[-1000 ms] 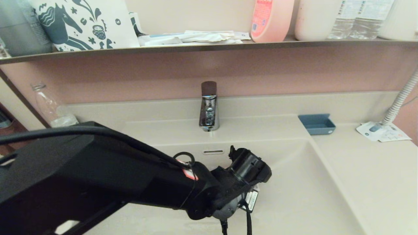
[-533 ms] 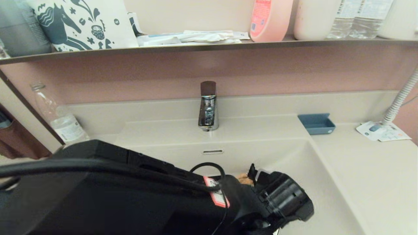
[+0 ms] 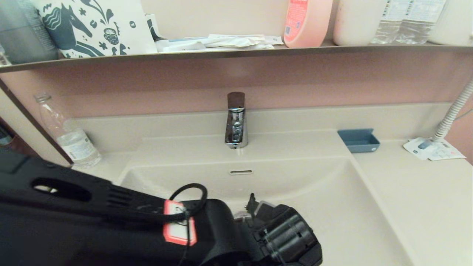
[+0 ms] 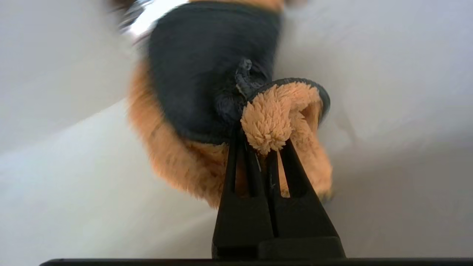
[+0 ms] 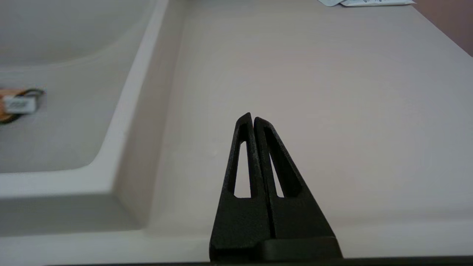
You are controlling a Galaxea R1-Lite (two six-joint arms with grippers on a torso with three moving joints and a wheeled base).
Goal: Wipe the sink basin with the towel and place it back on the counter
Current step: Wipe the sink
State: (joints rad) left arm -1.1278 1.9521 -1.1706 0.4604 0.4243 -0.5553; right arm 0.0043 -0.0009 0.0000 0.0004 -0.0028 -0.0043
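From the head view, the left arm (image 3: 147, 229) has swung back toward the near-left part of the sink basin (image 3: 332, 207) compared with half a second ago, when its wrist sat further right and the bottle (image 3: 68, 135) on the left corner was almost fully in view; a second ago it was higher up near the overflow slot (image 3: 241, 171). So it looks like it's sweeping side to side, meaning the wiping is mid-stroke and the put-back step hasn't started. The towel is hidden under the wrist here. In the left wrist view, the left gripper (image 4: 263, 147) has its fingers squeezed together on a fold of the towel (image 4: 207, 74) (fluffy orange on one side, dark on the other), with the rest of it dragging on the basin's pale surface. In the right wrist view, the right gripper (image 5: 252, 120) hangs over the counter (image 5: 332, 92) just right of the basin edge, fingers pressed together on nothing, parked.
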